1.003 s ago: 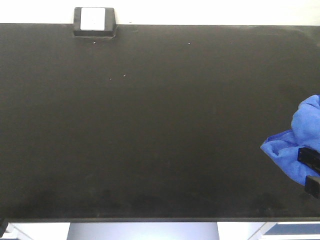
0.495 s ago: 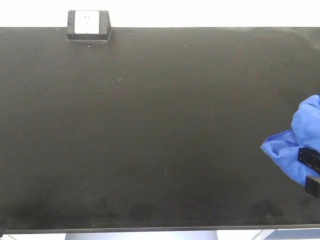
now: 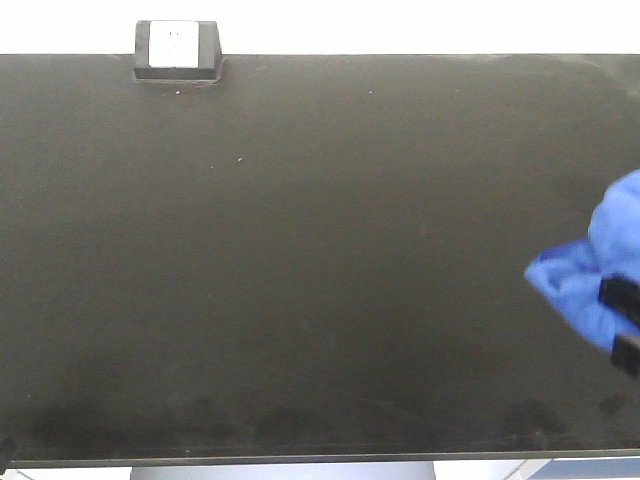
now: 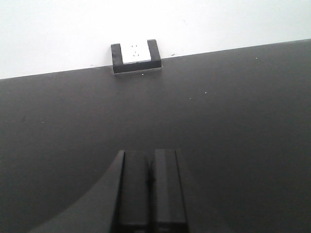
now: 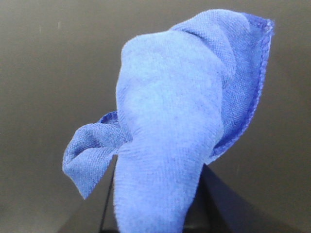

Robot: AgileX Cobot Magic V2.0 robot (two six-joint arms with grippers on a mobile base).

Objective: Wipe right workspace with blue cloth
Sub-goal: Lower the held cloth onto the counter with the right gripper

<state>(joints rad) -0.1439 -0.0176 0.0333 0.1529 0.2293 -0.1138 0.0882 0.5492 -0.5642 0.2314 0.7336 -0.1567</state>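
The blue cloth [image 3: 590, 275] is bunched up at the right edge of the front view, over the wide black countertop [image 3: 320, 260] of the right workspace. My right gripper [image 3: 622, 322] is shut on the blue cloth [image 5: 170, 121], which hides most of its dark fingers [image 5: 214, 199] in the right wrist view. Whether the cloth touches the counter I cannot tell. My left gripper [image 4: 150, 162] is shut with nothing in it, low over the bare counter [image 4: 243, 121], pointing toward the back wall.
A small black box with a white face [image 3: 177, 50] stands at the counter's back edge on the left, against the white wall; it also shows straight ahead as the box [image 4: 136, 56] in the left wrist view. The counter's front edge [image 3: 320, 460] runs along the bottom.
The whole front view shifted a second ago, with the box moving left and the counter's front edge dropping. Since then the cloth and right gripper have risen slightly.
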